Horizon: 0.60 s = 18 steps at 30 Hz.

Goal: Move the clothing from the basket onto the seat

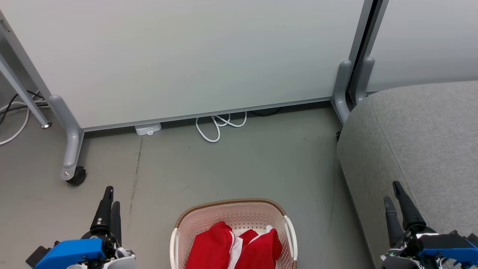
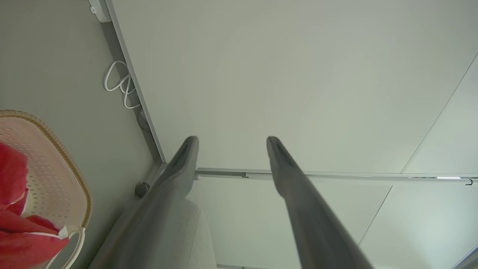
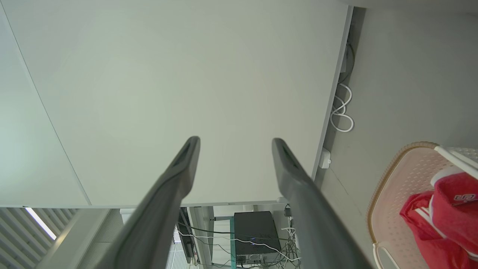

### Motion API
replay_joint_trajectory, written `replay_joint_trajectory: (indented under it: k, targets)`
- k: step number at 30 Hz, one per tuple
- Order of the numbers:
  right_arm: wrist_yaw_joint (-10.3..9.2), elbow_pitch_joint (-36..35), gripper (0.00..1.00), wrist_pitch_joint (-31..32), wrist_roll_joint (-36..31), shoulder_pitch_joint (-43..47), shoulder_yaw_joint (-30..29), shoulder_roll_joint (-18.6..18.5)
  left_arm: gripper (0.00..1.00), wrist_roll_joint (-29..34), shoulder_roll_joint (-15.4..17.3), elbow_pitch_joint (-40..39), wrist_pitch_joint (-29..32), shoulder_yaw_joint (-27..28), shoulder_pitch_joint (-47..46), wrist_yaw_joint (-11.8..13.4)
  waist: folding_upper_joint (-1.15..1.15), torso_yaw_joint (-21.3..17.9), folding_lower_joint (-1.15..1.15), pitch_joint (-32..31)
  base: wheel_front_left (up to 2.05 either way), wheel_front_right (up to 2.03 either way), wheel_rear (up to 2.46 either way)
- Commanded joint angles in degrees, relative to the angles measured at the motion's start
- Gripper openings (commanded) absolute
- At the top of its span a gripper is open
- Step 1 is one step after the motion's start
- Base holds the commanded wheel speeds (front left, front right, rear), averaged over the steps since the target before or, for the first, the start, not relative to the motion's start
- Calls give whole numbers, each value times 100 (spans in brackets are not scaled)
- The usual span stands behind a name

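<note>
Grey floor (image 1: 242, 164) meets a pale partition panel (image 1: 186, 56), with a white cable (image 1: 218, 127) looped at its foot. The basket (image 1: 231, 202) stands on the floor, low in the middle, with the red clothing (image 1: 213, 246) heaped inside. The seat (image 1: 422, 142) sits to its right, apart. The left tool (image 1: 112, 196) and right tool (image 1: 391, 191) hover released, fingers spread, grasping nothing.

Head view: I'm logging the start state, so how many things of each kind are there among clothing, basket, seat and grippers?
Red garments: 2
Basket: 1
Seat: 1
Grippers, left gripper and right gripper: 2
Total: 6
</note>
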Motion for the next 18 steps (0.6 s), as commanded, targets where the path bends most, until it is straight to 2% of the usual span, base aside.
replay_joint_trajectory:
  k: [1,5,9,18]
  targets:
    - [3,-135,100,-73,-53,-120,39,-18,100,77,38,-90,-63,-51,-184,-2,0,0,0,1,0,0,0]
    - [4,-164,100,-185,-260,-128,43,-22,100,246,40,-79,-175,-100,-230,5,0,2,0,6,0,0,0]
    - [4,-173,100,-293,-737,-134,47,-25,100,571,42,-107,-282,-180,-266,43,0,6,0,12,0,0,0]
    - [6,-211,100,-516,-1942,-153,88,-32,100,1701,47,-199,-506,-437,-298,222,0,23,0,22,0,0,0]
